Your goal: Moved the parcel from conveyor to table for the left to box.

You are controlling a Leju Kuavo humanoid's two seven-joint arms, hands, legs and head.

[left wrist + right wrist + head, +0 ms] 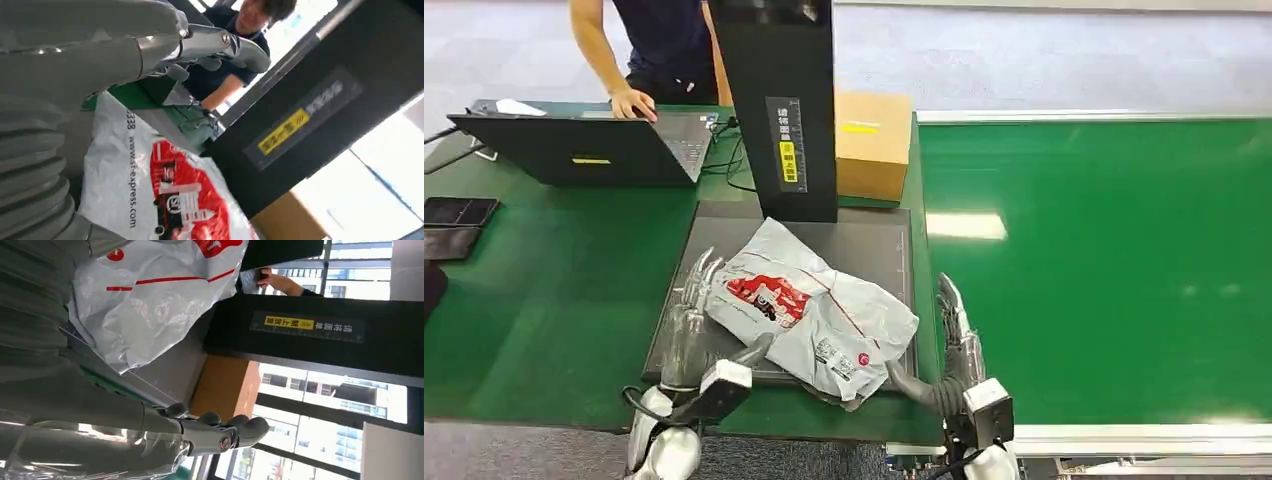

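1. Nearest us, our left hand [690, 310] stands upright and open against the left edge of the parcel [809, 310]; our right hand [954, 335] stands open just beside its right corner, thumb at the bag. Neither grips it.
2. The parcel lies on the dark platform [879, 245] on the table [544, 300]. We judge the slick bag may slide or crumple if we squeeze unevenly.
3. Farther off, the black column [776, 110] and cardboard box [873, 143] stand close; lifting high risks a knock.

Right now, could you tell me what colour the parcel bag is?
The parcel bag is light grey with red printing, clearest in head view.
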